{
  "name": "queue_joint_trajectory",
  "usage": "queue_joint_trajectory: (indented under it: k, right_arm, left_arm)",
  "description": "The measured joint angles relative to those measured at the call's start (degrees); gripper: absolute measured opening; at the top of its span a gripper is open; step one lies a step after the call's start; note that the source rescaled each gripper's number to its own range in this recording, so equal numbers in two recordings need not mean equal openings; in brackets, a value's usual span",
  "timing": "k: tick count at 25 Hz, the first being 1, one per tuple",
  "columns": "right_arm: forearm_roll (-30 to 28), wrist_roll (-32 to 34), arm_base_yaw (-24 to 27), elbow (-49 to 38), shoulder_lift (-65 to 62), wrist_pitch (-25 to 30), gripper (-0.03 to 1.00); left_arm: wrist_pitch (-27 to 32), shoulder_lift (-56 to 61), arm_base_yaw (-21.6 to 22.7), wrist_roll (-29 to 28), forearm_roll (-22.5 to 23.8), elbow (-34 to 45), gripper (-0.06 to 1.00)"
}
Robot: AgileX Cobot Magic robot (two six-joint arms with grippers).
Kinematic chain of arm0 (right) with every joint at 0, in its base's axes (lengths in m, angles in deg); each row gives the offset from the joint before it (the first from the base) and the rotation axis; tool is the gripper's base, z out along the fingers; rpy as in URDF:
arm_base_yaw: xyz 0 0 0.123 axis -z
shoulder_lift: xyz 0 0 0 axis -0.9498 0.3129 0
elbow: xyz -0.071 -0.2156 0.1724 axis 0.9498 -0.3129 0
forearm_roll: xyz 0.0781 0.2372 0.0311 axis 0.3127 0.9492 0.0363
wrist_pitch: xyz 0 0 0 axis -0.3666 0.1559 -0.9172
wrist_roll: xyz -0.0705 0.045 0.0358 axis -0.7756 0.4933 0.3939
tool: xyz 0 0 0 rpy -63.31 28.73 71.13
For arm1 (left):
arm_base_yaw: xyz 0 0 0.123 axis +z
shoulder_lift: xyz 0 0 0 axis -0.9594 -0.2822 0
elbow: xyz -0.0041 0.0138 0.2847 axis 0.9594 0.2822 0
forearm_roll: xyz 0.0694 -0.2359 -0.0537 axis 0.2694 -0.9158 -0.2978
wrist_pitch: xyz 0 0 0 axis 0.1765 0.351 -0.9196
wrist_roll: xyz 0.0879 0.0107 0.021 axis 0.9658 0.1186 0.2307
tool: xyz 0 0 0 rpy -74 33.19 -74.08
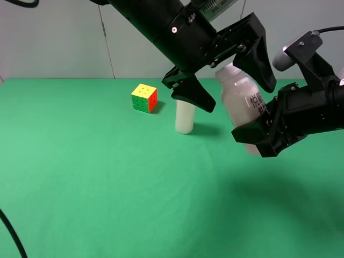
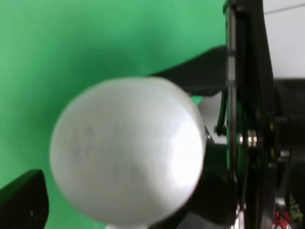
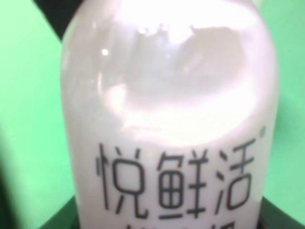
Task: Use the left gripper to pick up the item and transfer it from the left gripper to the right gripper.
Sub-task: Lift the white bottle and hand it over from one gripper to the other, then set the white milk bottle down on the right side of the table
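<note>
Handover step, and judged close to done. Gripping the item [image 1: 243,107], a small white bottle, low on its body with the right gripper [image 1: 255,128], clenched on it, with dark finger edges showing at both lower corners of the label in the right wrist view. Holding it aloft right of centre, clear of the green table [image 1: 97,193], tilted with the cap leaning toward the left. Flanking the cap with the left gripper [image 1: 236,92], released and spread wide; in the left wrist view, showing a strip of green between the round cap [image 2: 126,150] and one finger [image 2: 21,202], so probably touching nothing.

Next, probably: draw the left gripper up and back toward the far left, straight off the cap, without brushing it or nudging the bottle in the other clamp. Keep the right grip firm and level meanwhile. Mind the white cylinder [image 1: 184,117] and the puzzle cube [image 1: 144,98] standing on the table to the left, beneath that retreat path; cannot tell how much height separates them from the lower jaw.
</note>
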Motion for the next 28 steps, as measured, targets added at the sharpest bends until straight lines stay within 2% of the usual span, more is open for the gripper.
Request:
queue_joint_trajectory:
  k: [5,10,19,24,28]
  right_arm:
    - [0.0,0.04,0.0,0.0,0.0,0.0,0.01]
    - [0.0,0.04,0.0,0.0,0.0,0.06,0.01]
    - [0.0,0.04,0.0,0.0,0.0,0.56,0.01]
    - [0.0,0.04,0.0,0.0,0.0,0.91,0.01]
    - [0.0,0.04,0.0,0.0,0.0,1.17,0.01]
  left_arm:
    - [1.61,3.68,2.36,-1.4,4.83,0.0,1.0]
    - [3.69,8.3,3.98,-4.02,11.7,0.0,1.0]
    - [9.67,18.23,4.24,-13.41,31.0,0.0,1.0]
    - [12.76,23.51,4.24,-16.81,39.59,0.33,1.0]
    - [13.44,28.01,4.24,-19.51,45.92,4.35,1.0]
